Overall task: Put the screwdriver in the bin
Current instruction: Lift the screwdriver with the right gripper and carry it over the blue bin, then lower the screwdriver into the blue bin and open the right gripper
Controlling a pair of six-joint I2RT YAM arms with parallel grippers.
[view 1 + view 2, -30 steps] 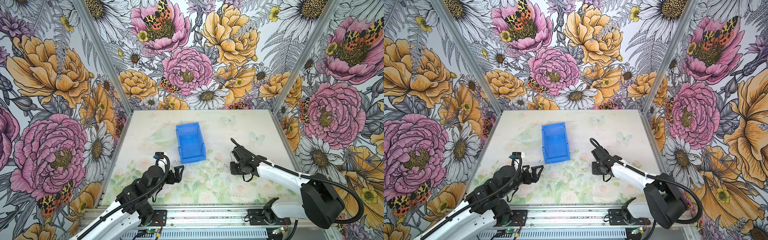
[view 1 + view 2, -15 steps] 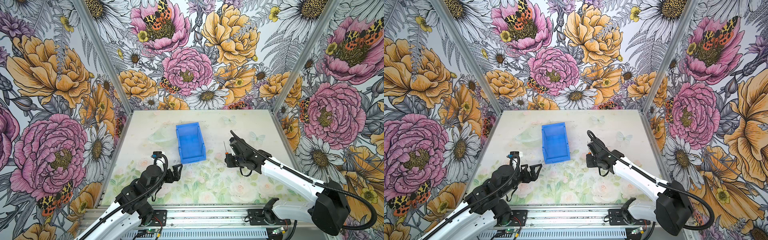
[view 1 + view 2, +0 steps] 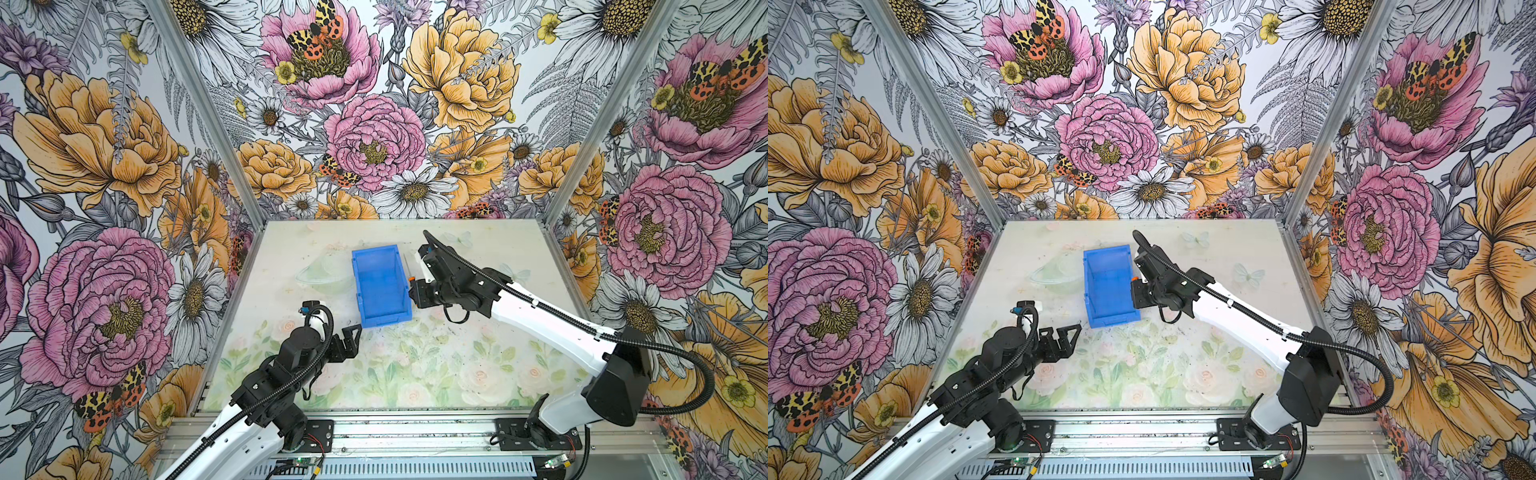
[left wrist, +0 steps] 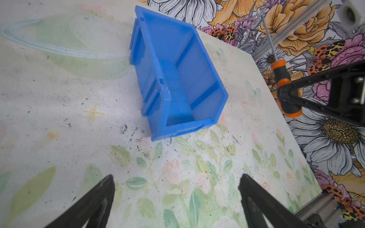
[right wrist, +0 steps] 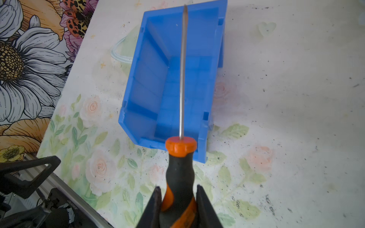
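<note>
Right gripper [image 5: 178,189]: closed narrowly on the screwdriver [image 5: 180,167], one jaw on each side of the lower part of the orange-and-black handle.
Screwdriver position: held off the table [image 3: 457,374]. In both top views its orange collar [image 3: 411,277] shows just at the right long wall of the bin [image 3: 356,286], ahead of the right gripper [image 3: 417,287].
Screwdriver direction: the thin metal shaft points away from the gripper, toward the back of the enclosure. In the right wrist view it runs lengthwise across the bin's [image 5: 138,83] opening.
Side look: in the left wrist view the screwdriver [image 4: 281,76] hangs beside the bin [image 4: 150,75], clear of its walls, with the right gripper [image 4: 286,96] across the handle's middle.
Bin: bright blue and rectangular, it stands on the table near the middle, slightly turned, with its lower front lip toward the arm bases. Its blue floor shows in both wrist views.
Left gripper [image 3: 352,338]: jaws spread wide with nothing between them, low over the table near the bin's front left corner and apart from it.
Left gripper, own camera [image 4: 176,177]: the two dark fingers [image 4: 102,189] frame flower-printed tabletop, with the bin beyond them.
Top views agree: the bin [image 3: 1089,286], the screwdriver collar [image 3: 1134,278], the right gripper [image 3: 1139,289] and the left gripper [image 3: 1065,334] sit in the same arrangement.
</note>
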